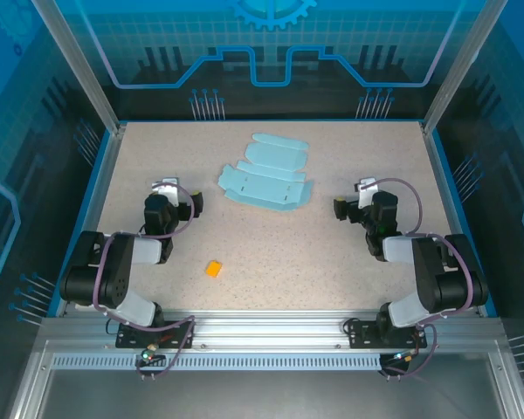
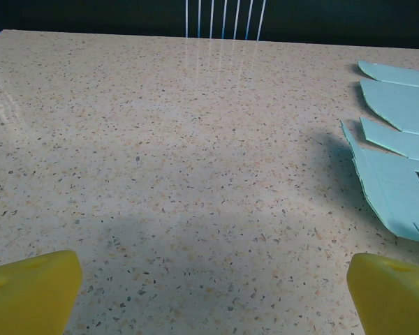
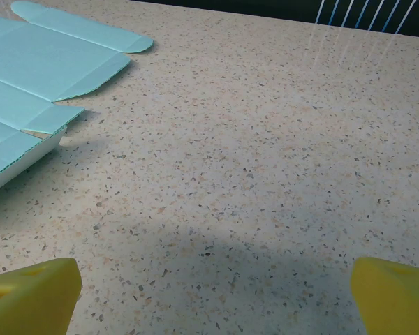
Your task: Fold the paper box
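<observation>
The paper box (image 1: 268, 175) is a pale light-blue die-cut sheet lying mostly flat at the back middle of the table, its flaps spread out. Its left flaps show at the right edge of the left wrist view (image 2: 398, 153), and its right flaps at the upper left of the right wrist view (image 3: 42, 70), one edge slightly raised. My left gripper (image 1: 176, 194) rests to the left of the sheet, open, with yellow fingertips (image 2: 31, 289) far apart over bare table. My right gripper (image 1: 358, 196) rests to the right of it, open too, fingertips (image 3: 394, 293) wide and nothing between them.
A tiny orange block (image 1: 213, 269) lies near the front between the arms. The speckled table (image 1: 271, 253) is ringed by a blue rim and metal frame posts (image 1: 74, 65). Both arms reach out over the table.
</observation>
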